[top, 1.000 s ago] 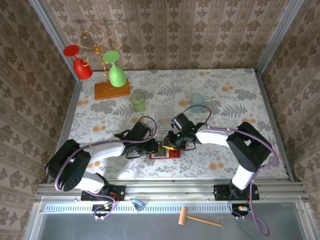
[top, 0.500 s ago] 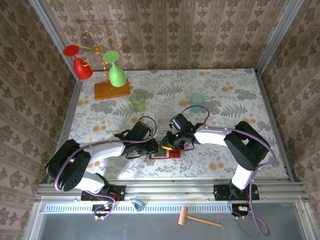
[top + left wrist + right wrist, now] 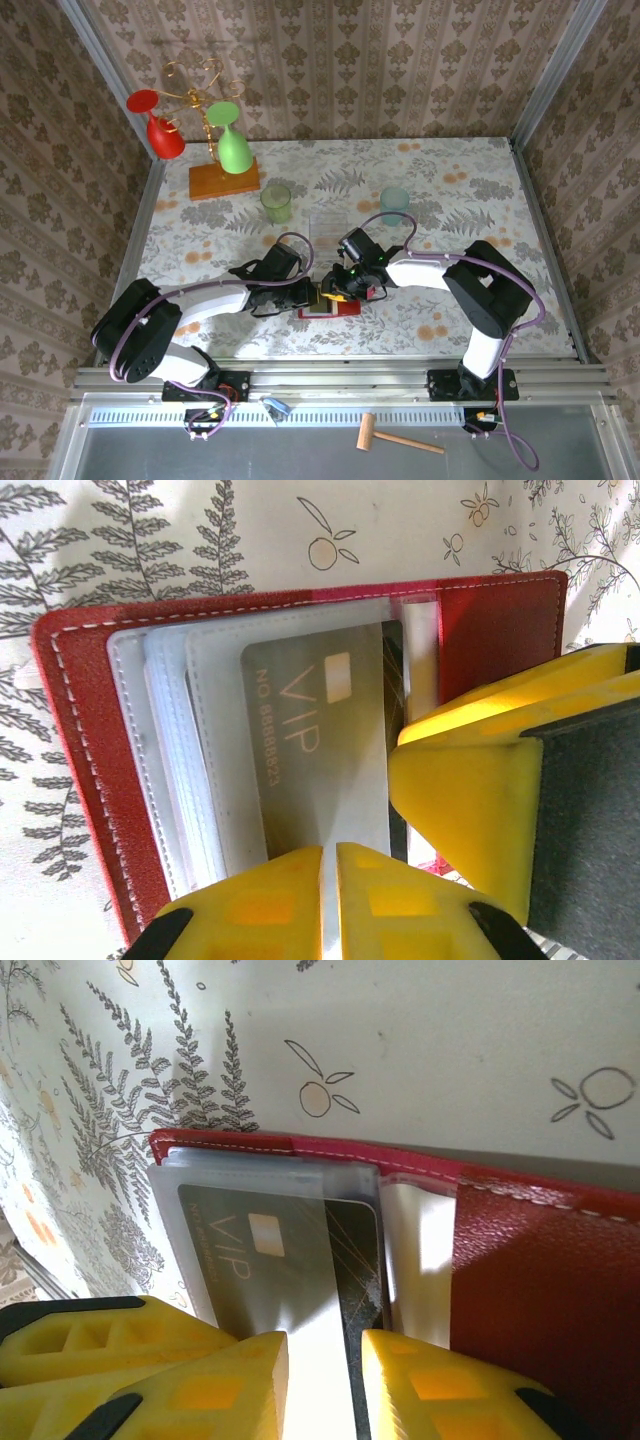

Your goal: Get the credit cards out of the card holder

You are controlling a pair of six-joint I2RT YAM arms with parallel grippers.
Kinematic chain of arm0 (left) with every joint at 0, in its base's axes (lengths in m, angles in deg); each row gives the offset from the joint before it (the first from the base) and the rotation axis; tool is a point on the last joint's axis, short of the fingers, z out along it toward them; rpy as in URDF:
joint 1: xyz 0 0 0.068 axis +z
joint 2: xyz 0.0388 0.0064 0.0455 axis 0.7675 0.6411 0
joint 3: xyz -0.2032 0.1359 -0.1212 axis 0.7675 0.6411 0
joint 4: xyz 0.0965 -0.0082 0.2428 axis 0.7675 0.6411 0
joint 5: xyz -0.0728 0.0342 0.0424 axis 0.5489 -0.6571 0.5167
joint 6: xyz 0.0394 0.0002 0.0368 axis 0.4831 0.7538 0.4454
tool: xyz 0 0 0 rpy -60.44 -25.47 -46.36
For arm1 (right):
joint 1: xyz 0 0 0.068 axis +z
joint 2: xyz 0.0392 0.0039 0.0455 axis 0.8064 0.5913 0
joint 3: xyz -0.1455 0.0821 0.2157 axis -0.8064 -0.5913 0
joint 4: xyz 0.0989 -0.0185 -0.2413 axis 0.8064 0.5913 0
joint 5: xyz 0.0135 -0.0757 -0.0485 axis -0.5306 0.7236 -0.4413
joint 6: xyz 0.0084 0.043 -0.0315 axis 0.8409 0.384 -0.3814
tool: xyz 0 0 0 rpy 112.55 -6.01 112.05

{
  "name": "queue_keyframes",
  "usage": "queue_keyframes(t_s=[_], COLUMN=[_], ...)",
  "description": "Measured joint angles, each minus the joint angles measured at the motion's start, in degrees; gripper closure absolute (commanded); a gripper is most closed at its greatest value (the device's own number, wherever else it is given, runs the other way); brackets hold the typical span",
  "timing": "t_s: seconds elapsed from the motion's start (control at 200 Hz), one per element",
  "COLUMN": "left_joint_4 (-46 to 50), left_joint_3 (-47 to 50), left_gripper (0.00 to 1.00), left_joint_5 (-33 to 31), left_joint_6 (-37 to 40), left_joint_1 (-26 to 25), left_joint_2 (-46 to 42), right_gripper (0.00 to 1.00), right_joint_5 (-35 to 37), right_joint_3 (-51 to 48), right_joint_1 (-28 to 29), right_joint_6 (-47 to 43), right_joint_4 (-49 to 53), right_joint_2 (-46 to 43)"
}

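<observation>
The red card holder (image 3: 341,309) lies open on the flowered table between both arms. In the left wrist view its red cover (image 3: 80,730) frames clear pockets, and a dark grey VIP credit card (image 3: 310,740) sits in the top pocket. My left gripper (image 3: 330,900) is shut, its tips down on that pocket over the card's near end. My right gripper (image 3: 325,1380) is open, its jaws either side of the pocket's edge and the card (image 3: 260,1250). The grippers, left (image 3: 313,296) and right (image 3: 333,291), nearly touch. One right finger (image 3: 470,800) crowds the holder's right half.
A clear plastic box (image 3: 328,228) stands just behind the holder. Further back are a green cup (image 3: 276,203), a pale teal cup (image 3: 394,205) and a wooden stand (image 3: 222,178) hung with a red and a green glass. Walls close three sides.
The right gripper's jaws have spread a little and its arm has edged left. The left gripper and the card holder have stayed put.
</observation>
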Motion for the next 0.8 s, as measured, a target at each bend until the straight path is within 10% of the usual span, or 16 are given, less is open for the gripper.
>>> queue_keyframes(t_s=[0.8], left_joint_4=[2.7], left_joint_3=[-0.3], left_gripper=[0.88], left_joint_5=[-0.3], left_joint_6=[2.5], left_joint_1=[2.5], left_joint_2=[-3.7], right_gripper=[0.74], right_joint_5=[2.1], right_joint_3=[-0.6], right_joint_1=[-0.6], right_joint_6=[-0.4], right_joint_4=[2.2], right_joint_2=[-5.4])
